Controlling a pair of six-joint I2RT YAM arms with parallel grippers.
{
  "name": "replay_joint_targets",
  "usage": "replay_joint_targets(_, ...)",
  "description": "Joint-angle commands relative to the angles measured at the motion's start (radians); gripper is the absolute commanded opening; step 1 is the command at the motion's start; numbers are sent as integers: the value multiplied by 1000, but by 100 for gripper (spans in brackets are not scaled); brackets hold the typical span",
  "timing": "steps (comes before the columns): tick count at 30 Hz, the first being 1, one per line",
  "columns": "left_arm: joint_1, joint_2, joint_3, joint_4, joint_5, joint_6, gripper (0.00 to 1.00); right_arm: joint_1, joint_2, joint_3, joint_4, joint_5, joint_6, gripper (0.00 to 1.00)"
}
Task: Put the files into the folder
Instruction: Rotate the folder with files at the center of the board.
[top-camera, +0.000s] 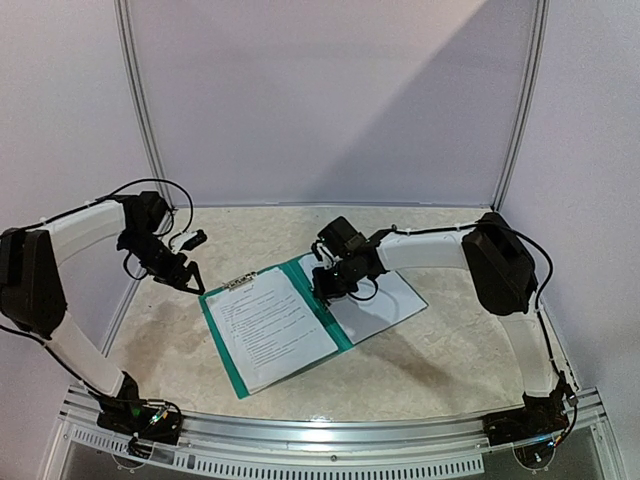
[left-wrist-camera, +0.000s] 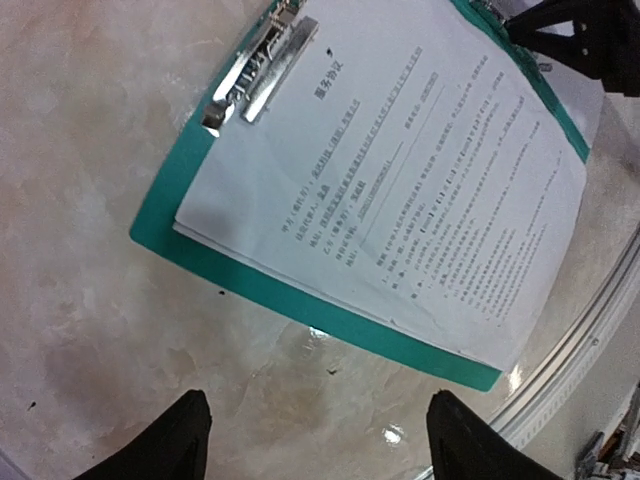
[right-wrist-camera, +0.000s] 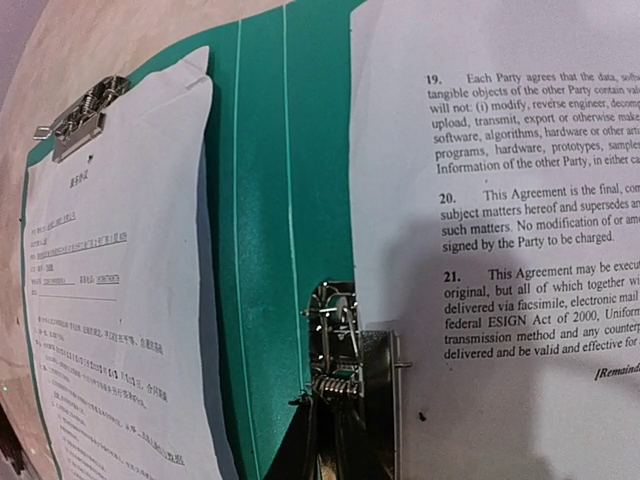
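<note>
**A:** Where does it all lie?

**B:** The folder (top-camera: 243, 385) is open flat on the surface (top-camera: 450, 350). The files (top-camera: 270, 325) are on both halves. A stack sits under the top clip (left-wrist-camera: 255, 75) on the left half, and a sheet of English text lies on the right, its edge at the spring clip (right-wrist-camera: 335, 345) by the spine.

**A:** And the grippers?

**B:** The right gripper (right-wrist-camera: 325, 445) is down at the spring clip, pressed together on its lever as far as its wrist view shows. The left gripper (left-wrist-camera: 325, 440) hovers spread and empty just off the corner with the top clip, touching nothing.

**A:** So what worries you?

**B:** The lever is small, smooth metal. If it slips out of the pinch, the clip could snap back and bite the sheet crooked or crease it.

**A:** And the folder?

**B:** Nothing pins it down. A sideways pull on the clip could drag it across the surface and shift the sheet off square. The left gripper is near enough to steady it, but it would have to come down on the cover and not on the stack.
</note>
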Motion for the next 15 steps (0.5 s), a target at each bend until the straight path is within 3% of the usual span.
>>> replay_joint_targets(1, 19, 72, 22, 20, 151, -98, 82, -69, 13, -105, -65, 127, 139, 7)
replay_joint_targets(3, 19, 114, 37, 22, 195, -122, 98, -79, -13, -151, -5, 109, 186, 7)
replay_joint_targets(4, 19, 135, 43, 24, 208, -134, 99, -81, -25, -173, 24, 102, 204, 8)
replay_joint_targets(8, 19, 184, 37, 57, 209, -156, 99, -71, -100, -217, 96, 5, 263, 24)
replay_joint_targets(12, 20, 194, 4, 83, 222, -183, 97, -77, -233, -215, 26, 40, 216, 40)
replay_joint_targets(15, 19, 209, -29, 126, 273, -233, 92, -81, -294, -150, -86, 92, 125, 46)
